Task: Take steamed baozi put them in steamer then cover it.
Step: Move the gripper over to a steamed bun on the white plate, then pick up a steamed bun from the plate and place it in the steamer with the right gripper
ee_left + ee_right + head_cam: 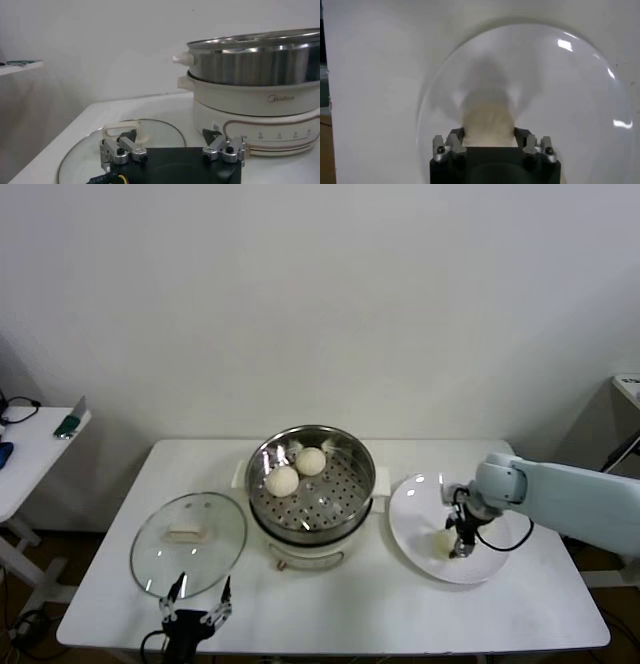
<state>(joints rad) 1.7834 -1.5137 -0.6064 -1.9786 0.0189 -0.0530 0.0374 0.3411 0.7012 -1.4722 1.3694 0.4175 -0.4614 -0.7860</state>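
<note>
Down on the white plate point(420, 504), the right hand point(455, 546) clamps a smooth cream-white baozi point(488, 122).

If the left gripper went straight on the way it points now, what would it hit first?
Probably the lid lying just ahead of the open left gripper, likely its handle. The steamer stands farther on and to one side; depth is unclear.
</note>
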